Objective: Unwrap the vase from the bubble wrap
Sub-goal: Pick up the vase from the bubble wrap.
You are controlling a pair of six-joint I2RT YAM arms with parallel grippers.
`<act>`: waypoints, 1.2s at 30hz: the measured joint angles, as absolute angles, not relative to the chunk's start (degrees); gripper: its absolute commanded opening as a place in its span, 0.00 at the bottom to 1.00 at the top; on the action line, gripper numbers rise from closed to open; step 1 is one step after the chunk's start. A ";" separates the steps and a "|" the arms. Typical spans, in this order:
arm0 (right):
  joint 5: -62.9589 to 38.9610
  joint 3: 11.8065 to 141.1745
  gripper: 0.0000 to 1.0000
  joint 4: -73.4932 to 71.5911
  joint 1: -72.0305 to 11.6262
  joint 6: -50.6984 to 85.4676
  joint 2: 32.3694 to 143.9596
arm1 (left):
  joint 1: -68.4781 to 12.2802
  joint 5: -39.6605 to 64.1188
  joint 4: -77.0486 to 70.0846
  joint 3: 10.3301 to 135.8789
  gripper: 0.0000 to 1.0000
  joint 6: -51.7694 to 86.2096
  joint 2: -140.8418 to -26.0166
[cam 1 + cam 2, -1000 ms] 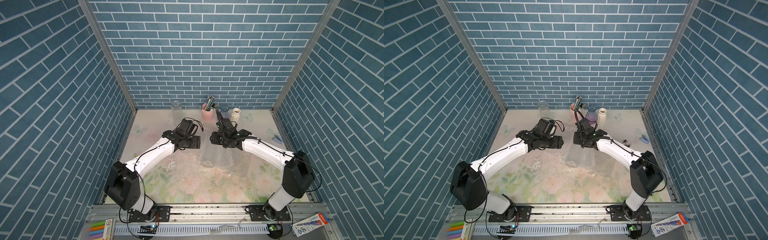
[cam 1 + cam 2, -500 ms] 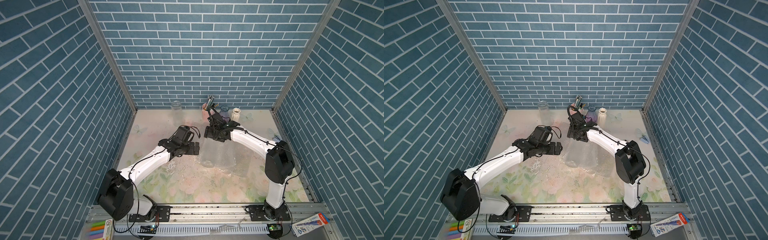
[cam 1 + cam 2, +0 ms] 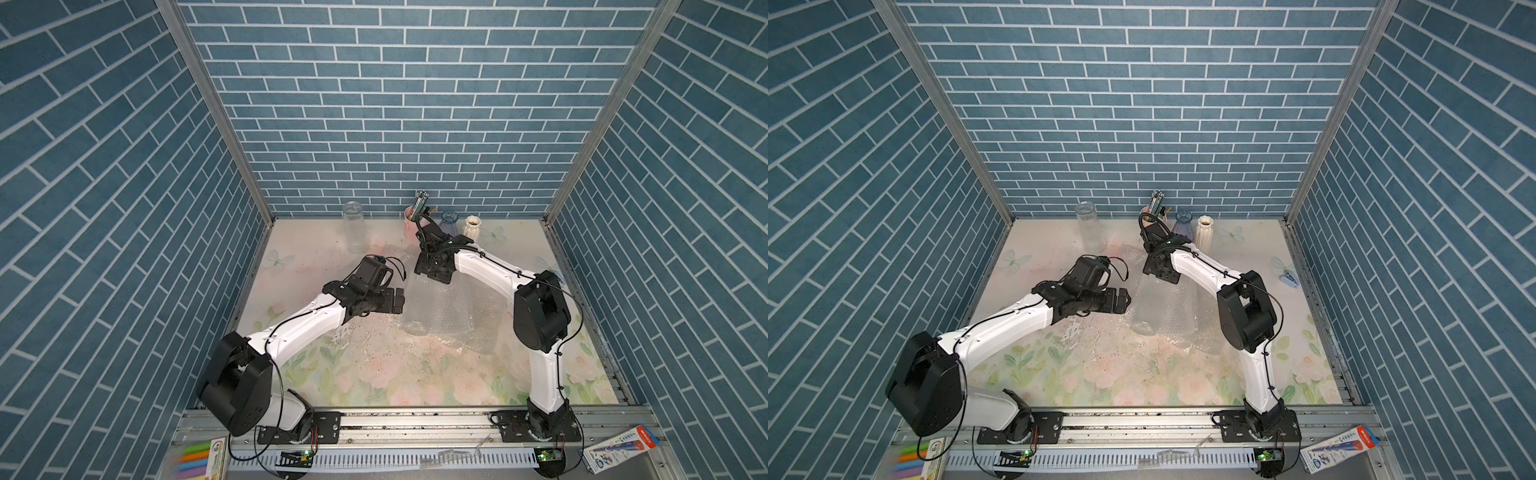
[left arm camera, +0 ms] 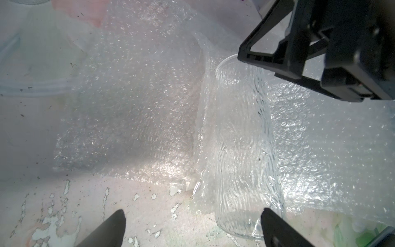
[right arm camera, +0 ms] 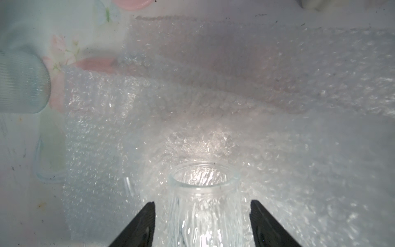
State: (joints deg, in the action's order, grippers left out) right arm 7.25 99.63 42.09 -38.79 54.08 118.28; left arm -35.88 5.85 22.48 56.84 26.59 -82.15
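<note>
The left gripper (image 3: 397, 301) is seen with fingers (image 4: 111, 228) released and empty beside the vase (image 3: 417, 305), which is laid sideways on opened bubble wrap (image 3: 465, 318) on the desk (image 3: 374, 374). The right gripper (image 5: 202, 202) is spread around the vase's neck without touching it. The round glass could be rolled away if nudged. Since a second ago, the right elbow has been swung inward.

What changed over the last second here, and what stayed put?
The left pincer drew back along the vase toward its base, jaws wide, holding nothing. The right pincer shifted across to the vase's mouth and now straddles the neck, open, not gripping. The vase and the bubble wrap under it lie as before.
</note>
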 measured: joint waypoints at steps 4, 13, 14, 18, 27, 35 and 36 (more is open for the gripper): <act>6.74 100.82 0.72 42.74 -38.13 54.26 119.55 | -36.03 6.57 21.85 56.84 1.00 26.59 -82.87; 4.67 103.83 0.73 44.36 -36.86 54.26 123.13 | -36.27 7.16 21.45 56.84 1.00 26.59 -83.50; 4.40 104.29 0.73 44.53 -36.80 54.26 123.59 | -36.29 7.20 21.43 56.86 1.00 26.59 -83.68; 3.05 105.91 0.73 44.82 -36.56 54.26 125.71 | -36.29 7.38 21.41 56.86 1.00 26.59 -84.44; 1.32 108.84 0.73 46.30 -36.10 54.28 129.67 | -36.29 7.44 21.30 56.97 1.00 26.59 -84.47; 0.30 109.34 0.68 47.00 -35.42 54.19 131.26 | -36.29 7.60 21.30 56.97 1.00 26.59 -84.47; 0.27 109.43 0.66 47.18 -35.33 54.17 131.26 | -36.29 7.62 21.30 56.97 1.00 26.59 -84.47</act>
State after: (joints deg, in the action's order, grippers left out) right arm 0.27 109.43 47.18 -35.33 54.17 131.26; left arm -36.29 7.62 21.30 56.97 26.59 -84.47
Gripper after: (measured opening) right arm 0.689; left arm 0.995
